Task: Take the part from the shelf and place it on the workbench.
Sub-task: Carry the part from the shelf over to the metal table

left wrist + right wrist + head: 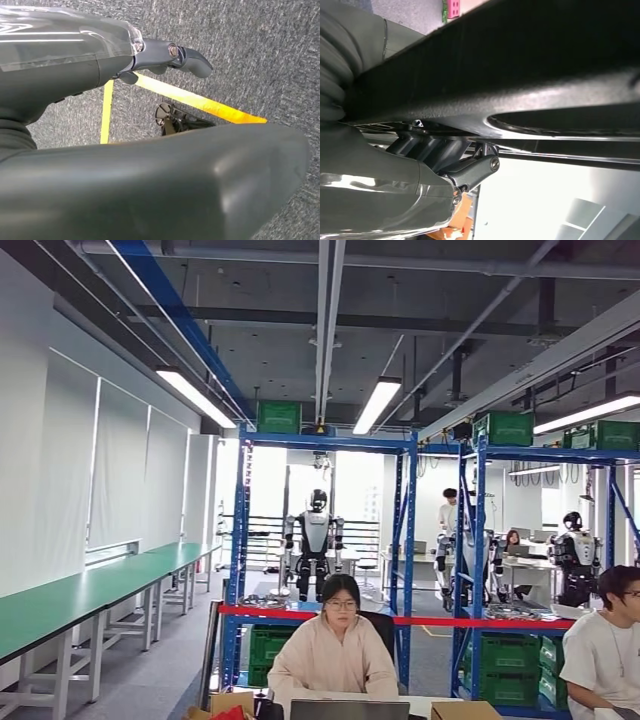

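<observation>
A long black part (531,75) with a grained surface and a glossy rim runs across the right wrist view. My right hand (433,165) grips it, dark fingers (474,170) curled against its underside. My left hand (75,75) hangs over grey carpet, holding nothing, with one finger (188,56) stretched out and the thick thumb (196,185) well apart from it. In the head view, blue shelves (404,540) stand straight ahead with metal parts (260,600) on a lower level. A row of green-topped workbenches (90,590) runs along the left wall.
A person in a pink top (333,650) sits at a desk with a laptop directly in front of me, another person (607,650) at right. Red tape (392,620) crosses the shelves. Green crates (513,655) sit low. Other robots (315,540) stand behind. Yellow floor tape (196,101) lies below my left hand.
</observation>
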`<state>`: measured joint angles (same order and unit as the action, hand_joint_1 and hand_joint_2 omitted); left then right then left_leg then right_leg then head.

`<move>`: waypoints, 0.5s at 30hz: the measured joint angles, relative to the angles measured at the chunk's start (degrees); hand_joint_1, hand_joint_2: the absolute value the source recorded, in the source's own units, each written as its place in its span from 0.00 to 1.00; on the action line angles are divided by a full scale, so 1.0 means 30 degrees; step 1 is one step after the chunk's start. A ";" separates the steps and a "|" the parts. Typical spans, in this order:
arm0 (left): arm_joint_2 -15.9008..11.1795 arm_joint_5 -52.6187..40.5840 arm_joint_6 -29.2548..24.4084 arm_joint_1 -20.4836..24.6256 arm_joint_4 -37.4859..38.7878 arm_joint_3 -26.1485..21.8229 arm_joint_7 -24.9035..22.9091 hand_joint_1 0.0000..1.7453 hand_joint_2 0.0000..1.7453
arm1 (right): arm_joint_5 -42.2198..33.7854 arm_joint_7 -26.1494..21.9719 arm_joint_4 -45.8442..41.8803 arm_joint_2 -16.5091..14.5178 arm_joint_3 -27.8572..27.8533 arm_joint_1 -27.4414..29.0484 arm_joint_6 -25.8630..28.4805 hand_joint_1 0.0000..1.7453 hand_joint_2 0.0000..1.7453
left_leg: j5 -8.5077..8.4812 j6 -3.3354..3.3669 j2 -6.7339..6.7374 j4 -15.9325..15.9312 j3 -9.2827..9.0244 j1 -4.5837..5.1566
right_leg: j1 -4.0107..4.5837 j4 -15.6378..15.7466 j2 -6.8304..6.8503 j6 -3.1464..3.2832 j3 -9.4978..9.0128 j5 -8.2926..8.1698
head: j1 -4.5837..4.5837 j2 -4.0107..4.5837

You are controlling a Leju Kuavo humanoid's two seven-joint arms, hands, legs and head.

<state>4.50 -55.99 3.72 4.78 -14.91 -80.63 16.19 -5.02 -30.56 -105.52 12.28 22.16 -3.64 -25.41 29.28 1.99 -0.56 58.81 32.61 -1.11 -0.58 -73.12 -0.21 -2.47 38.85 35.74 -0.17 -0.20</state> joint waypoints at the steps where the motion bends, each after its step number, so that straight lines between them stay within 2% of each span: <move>1: 0.0000 -0.0002 0.0000 -0.0007 0.0000 0.0000 0.0002 0.00 1.00 | 0.0002 0.0000 0.0004 0.0000 0.0000 -0.0001 0.0002 1.00 1.00 | 0.0084 -0.0024 -0.0018 -0.0001 -0.0137 0.0003 | 0.0005 0.1087 0.0000 0.0050 -0.0369 -0.0826 | 0.0002 0.0000; 3: 0.0002 -0.0003 0.0002 0.0009 0.0002 0.0000 0.0004 0.00 1.00 | 0.0006 -0.0002 0.0004 0.0000 -0.0004 -0.0008 0.0005 1.00 1.00 | 0.0252 -0.0122 -0.0049 -0.0026 -0.0379 0.0023 | 0.0070 0.3667 -0.0004 0.0240 -0.1414 -0.2213 | 0.0003 0.0000; 4: 0.0004 -0.0003 0.0002 0.0022 0.0002 0.0000 0.0005 0.00 1.00 | 0.0009 -0.0004 0.0002 0.0002 -0.0006 -0.0017 0.0005 1.00 1.00 | 0.0308 -0.0204 -0.0058 -0.0040 -0.0429 0.0035 | 0.0124 0.4495 -0.0006 0.0356 -0.1749 -0.2499 | 0.0005 -0.0004; 6: 0.0011 -0.0003 0.0004 0.0022 0.0002 0.0000 0.0007 0.00 1.00 | 0.0015 -0.0007 0.0000 0.0005 -0.0013 -0.0012 0.0005 1.00 1.00 | 0.0348 -0.0407 -0.0052 -0.0121 -0.0443 0.0041 | 0.0229 0.4909 -0.0025 0.0538 -0.1878 -0.2451 | 0.0001 -0.0007; 9: 0.0007 -0.0003 0.0011 0.0024 0.0002 0.0004 0.0013 0.00 1.00 | 0.0008 -0.0022 -0.0060 0.0004 -0.0026 -0.0006 0.0005 1.00 1.00 | 0.0662 -0.0693 -0.0018 0.0092 -0.0425 0.0055 | 0.0123 0.5274 -0.0014 0.0828 -0.2112 -0.2480 | 0.0005 -0.0007; 11: 0.0004 -0.0007 0.0014 0.0038 0.0002 0.0007 0.0016 0.00 1.00 | 0.0008 -0.0033 -0.0087 0.0000 -0.0022 -0.0009 0.0005 1.00 1.00 | 0.1589 -0.0799 0.0004 0.1872 0.0410 0.0041 | 0.0048 0.5459 0.0051 0.1009 -0.2326 -0.2458 | 0.0007 -0.0004; 13: -0.0002 -0.0014 0.0015 -0.0006 0.0000 0.0007 0.0016 0.00 1.00 | 0.0013 -0.0031 -0.0084 0.0000 -0.0013 0.0020 0.0005 1.00 1.00 | 0.2516 -0.0893 0.0012 0.4428 0.1813 0.0022 | 0.0052 0.5468 0.0077 0.1095 -0.2450 -0.2337 | 0.0005 0.0000; 14: -0.0005 -0.0015 0.0011 -0.0037 0.0000 0.0007 0.0016 0.00 1.00 | 0.0015 -0.0029 -0.0082 -0.0002 -0.0005 0.0045 0.0005 1.00 1.00 | 0.2536 -0.0921 0.0014 0.5113 0.2282 0.0020 | 0.0055 0.5465 0.0068 0.1100 -0.2530 -0.2264 | 0.0004 0.0000; 15: -0.0009 -0.0016 0.0007 -0.0063 0.0000 0.0007 0.0016 0.00 1.00 | 0.0017 -0.0029 -0.0082 -0.0004 0.0000 0.0069 0.0006 1.00 1.00 | 0.2135 -0.0928 0.0018 0.5033 0.2397 0.0015 | 0.0053 0.5461 0.0049 0.1079 -0.2646 -0.2174 | 0.0002 0.0000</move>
<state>4.48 -56.04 3.74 4.59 -14.91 -80.61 16.24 -4.97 -30.64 -105.77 12.27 22.16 -3.43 -25.40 35.68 -0.80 -0.50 73.91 39.81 -1.06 -0.43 -56.74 -0.06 0.77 30.92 29.22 -0.17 -0.20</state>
